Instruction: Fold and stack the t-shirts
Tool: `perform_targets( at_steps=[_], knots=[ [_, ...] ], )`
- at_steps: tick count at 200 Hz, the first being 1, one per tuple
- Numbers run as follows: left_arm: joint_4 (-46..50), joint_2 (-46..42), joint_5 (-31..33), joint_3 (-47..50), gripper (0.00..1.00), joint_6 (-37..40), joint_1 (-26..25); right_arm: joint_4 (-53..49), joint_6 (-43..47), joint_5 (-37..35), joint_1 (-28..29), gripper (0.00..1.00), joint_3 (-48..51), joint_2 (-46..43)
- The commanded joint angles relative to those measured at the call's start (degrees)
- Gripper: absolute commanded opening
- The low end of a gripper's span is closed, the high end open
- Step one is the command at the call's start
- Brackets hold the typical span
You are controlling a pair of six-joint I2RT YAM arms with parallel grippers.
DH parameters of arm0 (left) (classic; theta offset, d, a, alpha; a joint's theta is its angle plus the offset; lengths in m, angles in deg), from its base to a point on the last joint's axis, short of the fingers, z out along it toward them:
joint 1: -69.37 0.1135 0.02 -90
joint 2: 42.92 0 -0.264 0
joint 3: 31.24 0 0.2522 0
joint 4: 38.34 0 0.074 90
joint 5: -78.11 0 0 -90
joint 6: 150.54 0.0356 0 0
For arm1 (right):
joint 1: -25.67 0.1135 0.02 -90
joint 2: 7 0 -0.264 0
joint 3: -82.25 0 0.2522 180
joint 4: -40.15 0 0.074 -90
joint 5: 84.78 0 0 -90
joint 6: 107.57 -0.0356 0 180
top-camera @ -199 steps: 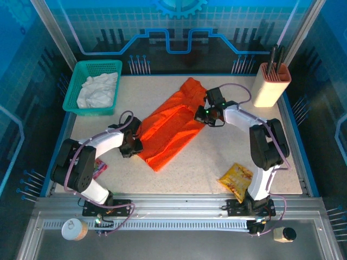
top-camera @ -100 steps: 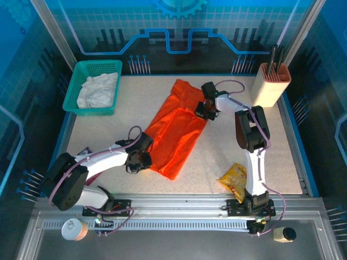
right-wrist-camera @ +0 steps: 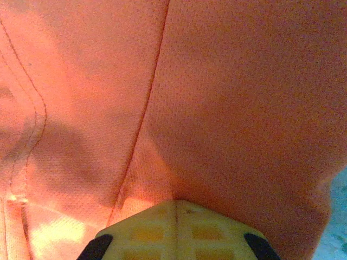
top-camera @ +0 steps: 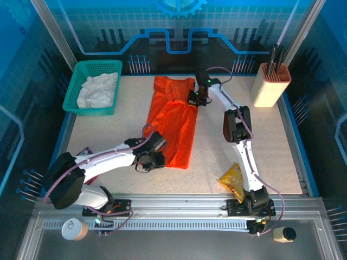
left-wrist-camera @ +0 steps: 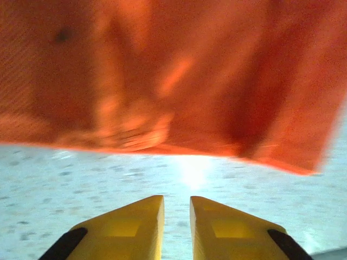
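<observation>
Orange t-shirt (top-camera: 174, 125) lies mid-frame; right gripper (top-camera: 195, 99) pinches its upper-right edge; left gripper (top-camera: 153, 160), slightly parted, empty, sits at its lower-left hem.

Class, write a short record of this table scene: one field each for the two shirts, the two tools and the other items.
orange shirt: laid out lengthwise, mid-table
white shirt: crumpled in green basket, far left
left tool: at orange shirt's near hem, fingers slightly apart, nothing between them
right tool: shut on orange shirt's far edge
other: snack packet near right; beige holder far right
</observation>
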Motion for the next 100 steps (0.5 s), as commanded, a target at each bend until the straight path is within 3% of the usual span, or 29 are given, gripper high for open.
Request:
perform_targets(
  at_steps=[1, 28, 48, 82, 100],
  knots=[
    [6.4, -0.7, 1.0, -6.6, 0.24, 3.1, -1.0, -5.5, 4.3, 4.2, -0.4, 0.03, -1.1, -0.8],
    [16.0, -4.2, 6.5, -14.5, 0.25, 8.1, -0.4, -3.4, 6.7, 0.2, 0.2, 0.06, 8.5, -12.3],
    [22.0, -4.5, 8.4, -19.3, 0.24, 11.9, 4.3, 2.6, 5.3, -2.9, 0.8, 0.09, 22.6, -24.3],
    [17.2, -1.7, 3.8, -16.5, 0.21, 15.7, 15.6, 14.3, -2.0, -3.5, 2.6, 0.08, 46.3, -40.0],
    [12.1, 2.6, 0.9, -14.1, 0.17, 17.2, 19.5, 20.2, -7.0, -2.3, 4.3, 0.0, 55.4, -43.8]
  ],
)
